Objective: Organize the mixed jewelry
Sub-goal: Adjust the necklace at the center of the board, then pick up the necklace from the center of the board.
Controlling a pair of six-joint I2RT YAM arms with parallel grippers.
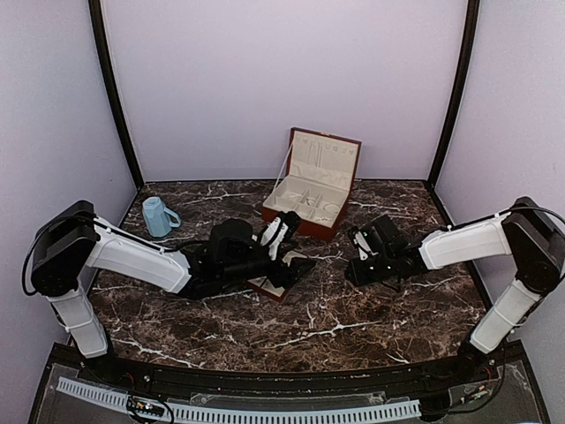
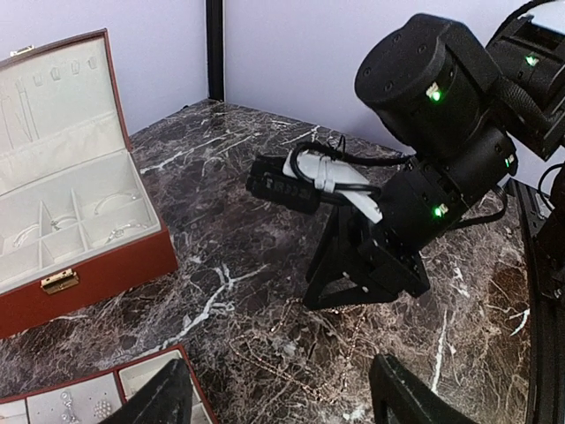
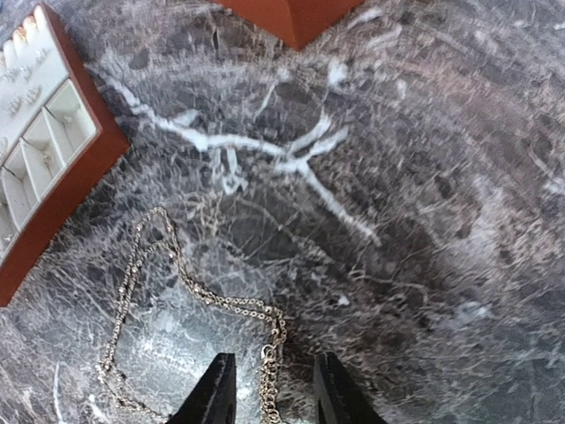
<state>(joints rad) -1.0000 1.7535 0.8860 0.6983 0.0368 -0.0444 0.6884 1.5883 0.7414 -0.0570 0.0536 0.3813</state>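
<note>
Progress: partway, by judgement; small pieces (image 2: 99,408) already in tray (image 3: 62,203) compartments, thin curved items faint in hinged box (image 2: 88,274); one chain not yet sorted.
Chain (image 3: 212,299): fine pale-gold links in a loose open loop, flat on the marble table (image 1: 353,327) near its centre, just beside the tray's edge.
Right gripper (image 3: 274,393): fingers a little apart, chain's end between them, not clamped.
Left gripper (image 2: 282,402): wide apart, empty, over the tray's corner.

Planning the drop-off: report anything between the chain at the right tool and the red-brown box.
Nothing visible: bare marble runs from the chain, between the right tool's fingers, to the box corner; the compartment tray sits aside.
</note>
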